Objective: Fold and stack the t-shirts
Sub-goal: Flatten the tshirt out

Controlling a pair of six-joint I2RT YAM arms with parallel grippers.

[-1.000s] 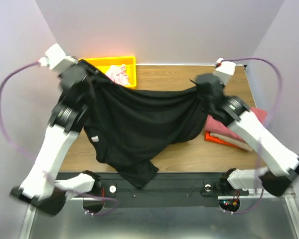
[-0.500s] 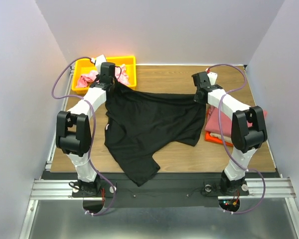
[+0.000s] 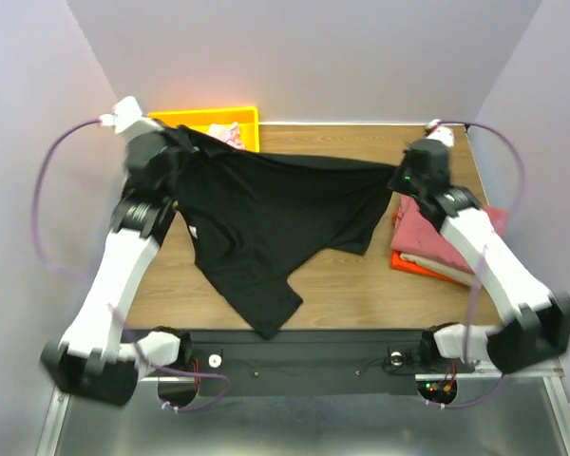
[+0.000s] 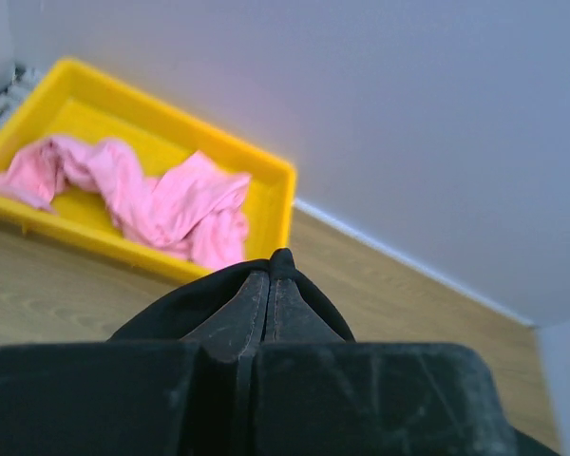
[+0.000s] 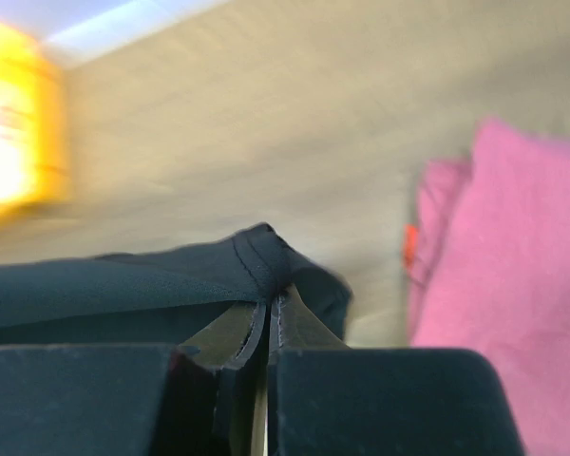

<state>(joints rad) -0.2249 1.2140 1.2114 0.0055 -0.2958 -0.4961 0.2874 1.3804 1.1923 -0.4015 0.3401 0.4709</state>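
The black t-shirt [image 3: 275, 223] hangs stretched between my two grippers above the table, its lower part draped toward the near edge. My left gripper [image 3: 176, 142] is shut on one black corner [image 4: 283, 261] near the yellow bin. My right gripper [image 3: 406, 176] is shut on the other black edge [image 5: 256, 252], just left of the folded stack. That stack holds a dusty rose-red t-shirt [image 3: 432, 233] on an orange one [image 3: 410, 266] at the right; the rose-red one shows beside my right fingers [image 5: 513, 266]. A light pink t-shirt [image 4: 161, 195] lies crumpled in the bin.
The yellow plastic bin [image 3: 204, 119] stands at the back left corner against the wall; it also shows in the left wrist view [image 4: 266, 176]. Bare wooden table [image 3: 342, 285] lies in front of the hanging shirt. Grey walls close in the back and sides.
Both arms have risen from low over the table, lifting the black shirt's top edge and pulling it taut. The shirt's bottom has slid slightly toward the back.
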